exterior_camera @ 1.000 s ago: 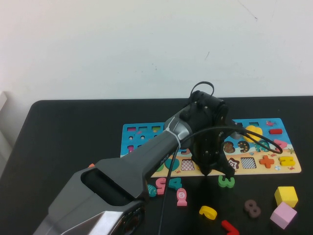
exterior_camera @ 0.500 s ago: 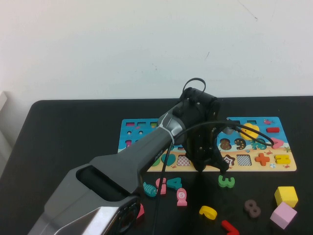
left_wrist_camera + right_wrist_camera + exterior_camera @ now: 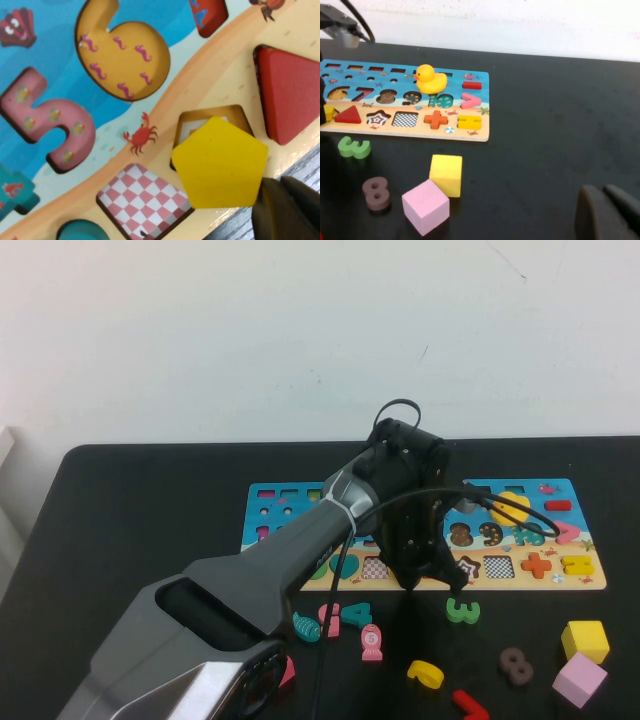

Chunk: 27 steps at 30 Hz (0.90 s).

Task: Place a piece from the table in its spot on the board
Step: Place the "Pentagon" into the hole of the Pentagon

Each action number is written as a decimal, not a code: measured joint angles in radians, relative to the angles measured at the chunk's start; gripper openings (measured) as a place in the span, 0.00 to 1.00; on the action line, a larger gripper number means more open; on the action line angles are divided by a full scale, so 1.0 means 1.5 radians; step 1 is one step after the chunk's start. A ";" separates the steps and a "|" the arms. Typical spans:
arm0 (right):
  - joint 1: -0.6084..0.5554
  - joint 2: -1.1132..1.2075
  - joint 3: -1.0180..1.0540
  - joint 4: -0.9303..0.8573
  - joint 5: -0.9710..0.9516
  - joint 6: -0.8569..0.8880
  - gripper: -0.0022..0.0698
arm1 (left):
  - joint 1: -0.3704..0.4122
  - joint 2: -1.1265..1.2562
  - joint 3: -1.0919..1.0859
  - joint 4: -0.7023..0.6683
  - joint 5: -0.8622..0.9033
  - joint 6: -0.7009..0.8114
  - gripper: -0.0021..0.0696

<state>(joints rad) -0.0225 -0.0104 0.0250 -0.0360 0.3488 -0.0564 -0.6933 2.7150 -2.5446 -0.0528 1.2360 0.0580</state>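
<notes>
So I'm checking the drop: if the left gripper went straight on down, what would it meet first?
Probably the board: the left gripper, jaws shut on the yellow piece, hangs just over its pentagon slot, slightly offset.

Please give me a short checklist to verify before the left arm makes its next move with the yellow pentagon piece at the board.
1. Left gripper shut on the yellow pentagon piece: ok, its dark fingers meet the piece's edge.
2. Piece over its pentagon slot: ok, the slot shows just beyond it.
3. Piece lined up with the slot: not ok, it is offset and part of the slot stays uncovered.
4. Piece seated in the board: not ok.
5. Neighbours clear: ok, the red triangle sits in its own slot beside it.
6. Right gripper clear of the work: ok, it hangs over the bare table.
</notes>
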 joint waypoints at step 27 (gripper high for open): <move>0.000 0.000 0.000 0.000 0.000 0.000 0.06 | 0.000 0.000 0.000 -0.019 -0.048 -0.060 0.03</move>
<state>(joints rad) -0.0225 -0.0104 0.0250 -0.0360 0.3488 -0.0564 -0.6933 2.7150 -2.5446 -0.0819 1.1637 -0.0319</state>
